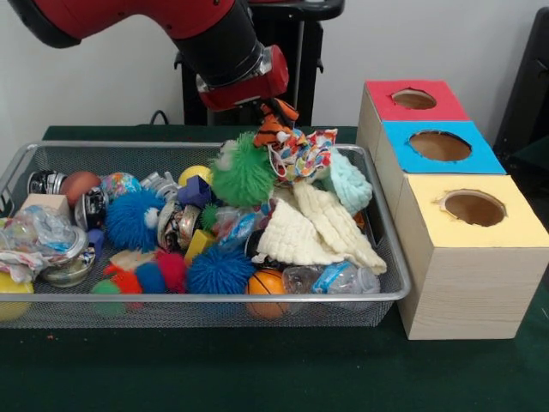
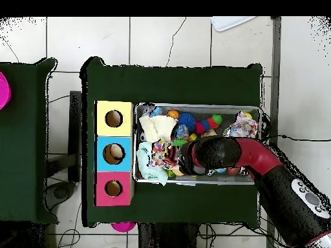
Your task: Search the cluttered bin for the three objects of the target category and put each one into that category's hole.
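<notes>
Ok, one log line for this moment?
arm: over bin far side | gripper: holding tiger toy | boxes: right of bin

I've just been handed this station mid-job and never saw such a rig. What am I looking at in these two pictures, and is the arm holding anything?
The red and black machine is a robot arm. One picture faces it from across the table; the other looks straight down, with the robot's arm coming in from the lower right. On the green table sits the bin, a wire mesh basket full of toys: fuzzy balls, cloths, a small basketball. Beside it stand three boxes with holes on top: red, blue and yellow. The arm's end is low over the bin, by a striped tiger toy. The gripper holds the toy.
</notes>
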